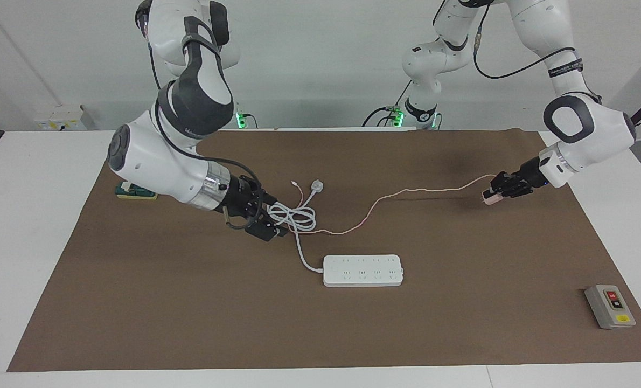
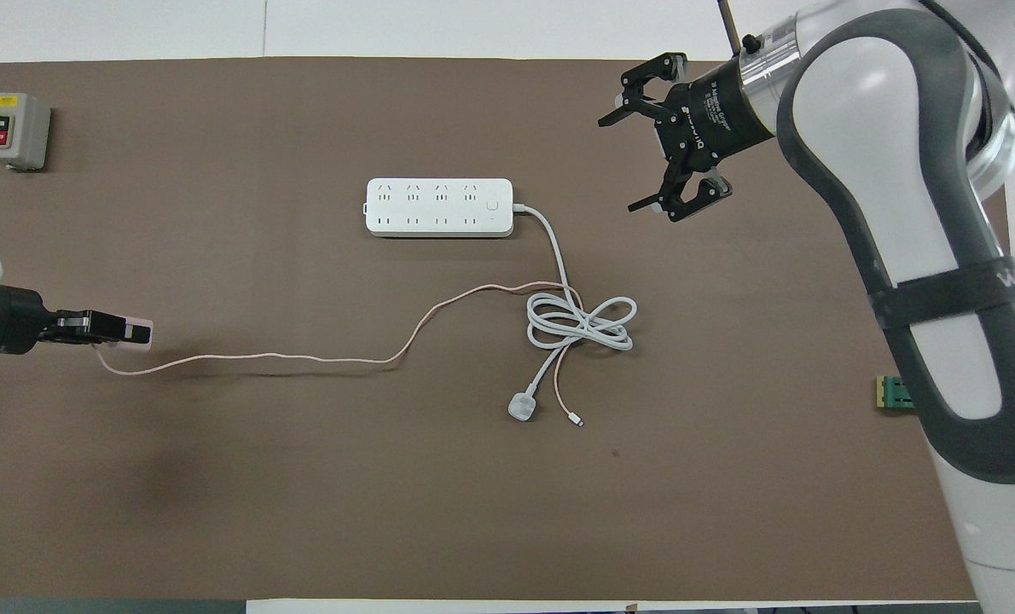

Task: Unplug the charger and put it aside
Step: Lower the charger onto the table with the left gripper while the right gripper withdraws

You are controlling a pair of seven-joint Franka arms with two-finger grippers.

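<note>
The charger [image 1: 490, 197], a small pale-pink cube, is unplugged and held in my left gripper [image 1: 497, 192], just above the brown mat toward the left arm's end. It also shows in the overhead view [image 2: 138, 331], in the same gripper [image 2: 119, 329]. Its thin pink cable [image 1: 406, 192] trails across the mat [image 2: 303, 358] to the coiled white cord. My right gripper [image 2: 635, 158] is open and empty. It hangs in the air [image 1: 276, 218] over the mat by the coiled cord. The white power strip [image 1: 362, 270] lies on the mat [image 2: 439, 206] with nothing plugged into it.
The strip's thick white cord is coiled [image 2: 580, 324] nearer to the robots than the strip and ends in a white plug [image 2: 522, 408]. A grey switch box [image 1: 610, 306] stands at the left arm's end. A small green and yellow block [image 1: 136, 192] lies at the right arm's end.
</note>
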